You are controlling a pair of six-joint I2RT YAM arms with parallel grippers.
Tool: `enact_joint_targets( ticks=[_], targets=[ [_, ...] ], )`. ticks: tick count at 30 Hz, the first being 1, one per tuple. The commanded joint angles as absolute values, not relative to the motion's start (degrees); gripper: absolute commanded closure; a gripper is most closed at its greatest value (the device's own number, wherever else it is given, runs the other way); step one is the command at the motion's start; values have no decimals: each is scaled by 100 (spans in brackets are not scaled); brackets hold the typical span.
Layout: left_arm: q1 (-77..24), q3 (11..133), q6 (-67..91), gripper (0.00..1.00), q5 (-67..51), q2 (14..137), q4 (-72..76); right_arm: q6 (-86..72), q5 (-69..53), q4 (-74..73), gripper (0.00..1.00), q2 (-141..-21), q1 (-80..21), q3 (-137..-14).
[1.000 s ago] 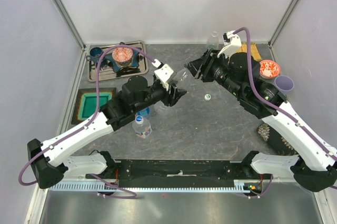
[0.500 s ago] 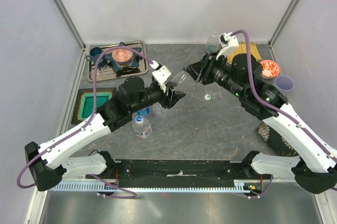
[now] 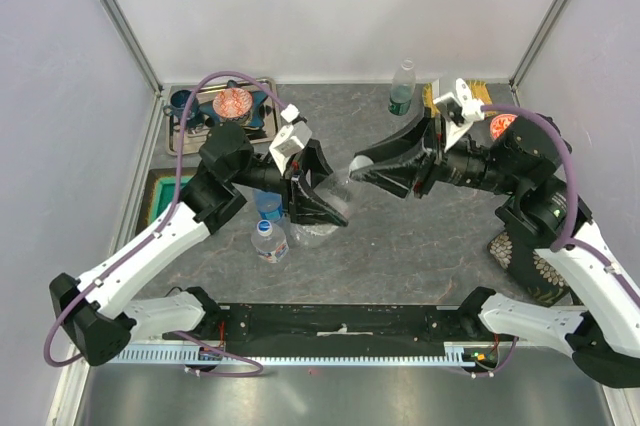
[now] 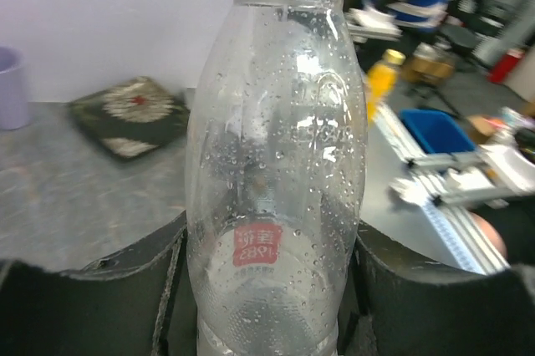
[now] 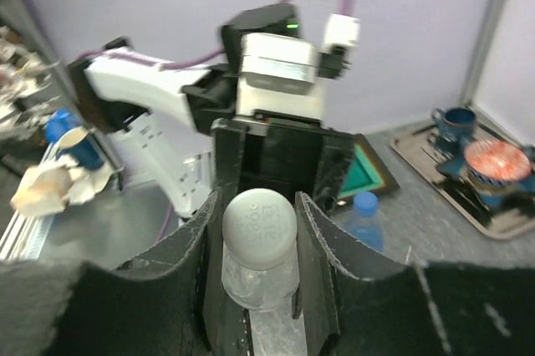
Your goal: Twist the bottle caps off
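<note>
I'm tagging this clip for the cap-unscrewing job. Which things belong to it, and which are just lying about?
Job: held clear bottle, its cap, green bottle, blue-tinted bottle, labelled bottle.
Lying about: tray, teal dish, orange bowl, patterned mat, lilac cup.

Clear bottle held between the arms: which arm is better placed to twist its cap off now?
Right. The right hand sits closed on the cap from both sides, while the left hand clamps the clear bottle by its body, so it can only steady it.
</note>
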State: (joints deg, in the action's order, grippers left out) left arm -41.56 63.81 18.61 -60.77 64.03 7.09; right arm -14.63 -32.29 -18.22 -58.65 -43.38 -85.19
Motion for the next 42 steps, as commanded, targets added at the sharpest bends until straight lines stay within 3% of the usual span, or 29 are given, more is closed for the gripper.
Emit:
enact_joint_targets(
  ticks=[1,10,18,24,25,27,28,31,38,42],
  targets=[
    [-4122,6548,3365,54,-7655,6732,2616,-1178,-5184,-1661,100,-5897,-4412,-8350],
    [-4122,6504,4315,53,-7954,7101,3648,-694,-5819,-2004,100,-5968,-4403,-8122],
    [-4113,6706,3113,52,-7682,7005,2085,-975,-5143,-2021,98,-5977,-4412,-8261],
    [-4113,6759,2338,52,-7348,6917,1214,-1037,-4562,-2100,78,-5836,-4412,-8288],
    [-4122,6759,2242,52,-7322,6908,1143,-1046,-4422,-2109,70,-5810,-4412,-8297],
    [-4113,6750,2154,51,-7251,6908,1038,-1081,-4281,-2127,64,-5801,-4412,-8341],
    [-4113,6750,2092,51,-7225,6882,959,-1090,-4124,-2136,53,-5801,-4412,-8358],
    [-4113,6732,2004,51,-7154,6838,853,-1134,-3903,-2180,47,-5810,-4412,-8437],
    [-4122,6706,1784,51,-7058,6715,598,-1213,-3463,-2259,41,-5880,-4412,-8604],
    [-4122,6689,1679,50,-6961,6662,475,-1283,-3349,-2250,23,-5906,-4412,-8683]
  ],
)
